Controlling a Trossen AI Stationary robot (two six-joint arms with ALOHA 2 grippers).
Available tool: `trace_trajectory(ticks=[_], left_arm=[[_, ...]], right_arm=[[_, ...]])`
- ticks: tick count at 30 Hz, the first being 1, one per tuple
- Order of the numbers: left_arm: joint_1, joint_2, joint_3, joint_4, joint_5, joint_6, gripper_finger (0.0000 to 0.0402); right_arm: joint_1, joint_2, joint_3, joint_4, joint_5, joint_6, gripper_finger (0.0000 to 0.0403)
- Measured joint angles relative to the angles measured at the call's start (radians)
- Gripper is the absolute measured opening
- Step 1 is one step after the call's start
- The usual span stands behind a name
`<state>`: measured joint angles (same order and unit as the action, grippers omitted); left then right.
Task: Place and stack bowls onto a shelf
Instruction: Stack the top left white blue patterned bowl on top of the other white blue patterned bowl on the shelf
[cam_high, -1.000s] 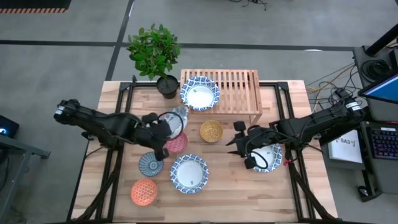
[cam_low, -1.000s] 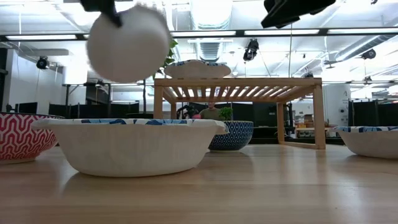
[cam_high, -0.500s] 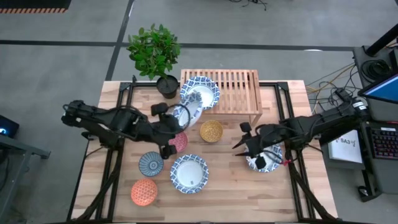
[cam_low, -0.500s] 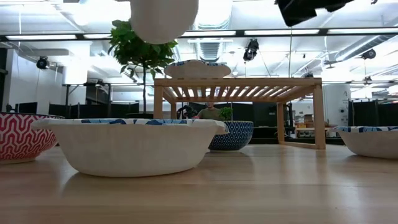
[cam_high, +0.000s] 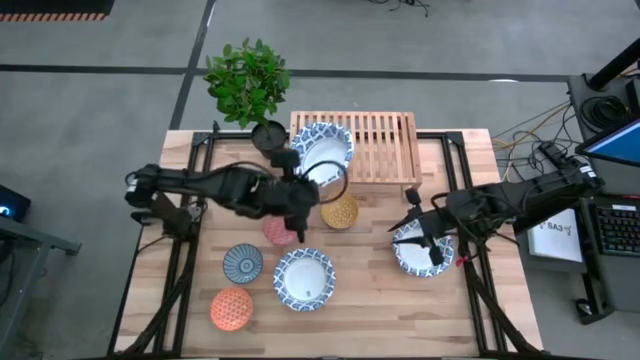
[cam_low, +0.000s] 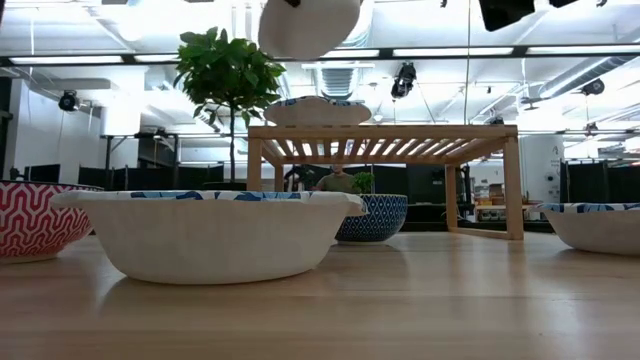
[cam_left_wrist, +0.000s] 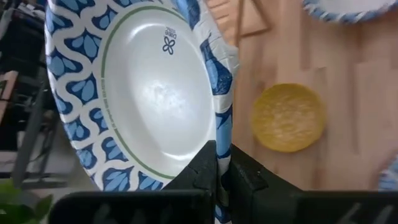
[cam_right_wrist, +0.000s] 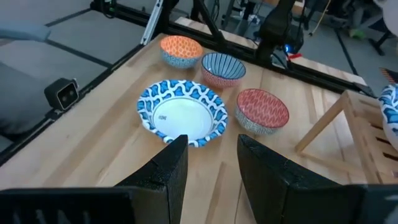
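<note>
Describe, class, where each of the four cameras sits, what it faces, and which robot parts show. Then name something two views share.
High view: overhead, looking straight down on the table, both arms and the shelf.
Low view: tabletop height, looking level past a wide bowl to the shelf; little of the arms shows at the top edge.
Left wrist view: on the left arm, facing the blue-rimmed bowl pinched in the left hand.
Right wrist view: on the right arm, over the open right hand, facing table bowls.
Shared: the yellow bowl appears in the high and left wrist views.

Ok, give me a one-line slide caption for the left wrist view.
Left gripper pinches the rim of a blue-white patterned bowl, above the yellow bowl.
</note>
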<state>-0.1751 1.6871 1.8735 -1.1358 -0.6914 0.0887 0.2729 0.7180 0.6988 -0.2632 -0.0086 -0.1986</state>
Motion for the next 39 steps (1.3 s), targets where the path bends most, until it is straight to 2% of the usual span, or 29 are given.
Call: trace_trajectory(ticks=[9,13,23,39], left_arm=[[0.151,0.058,0.025,-0.044,0.009,0.156,0.0],[0.204,0.078,0.025,-0.044,0.095,0.175,0.0],[0.236,0.097,0.025,-0.049,0.11,0.182,0.0002],[0.243,0.097,0.024,-0.045,0.108,0.161,0.0092]], right_arm=[[0.0,-0.015,-0.002,0.007,0.001,-0.003,0.0128],[0.0,-0.011,-0.002,0.007,0.001,-0.003,0.0128],[0.0,-0.01,-0.002,0.007,0.001,-0.008,0.0128],[0.0,-0.01,-0.002,0.006,0.002,-0.021,0.0128]])
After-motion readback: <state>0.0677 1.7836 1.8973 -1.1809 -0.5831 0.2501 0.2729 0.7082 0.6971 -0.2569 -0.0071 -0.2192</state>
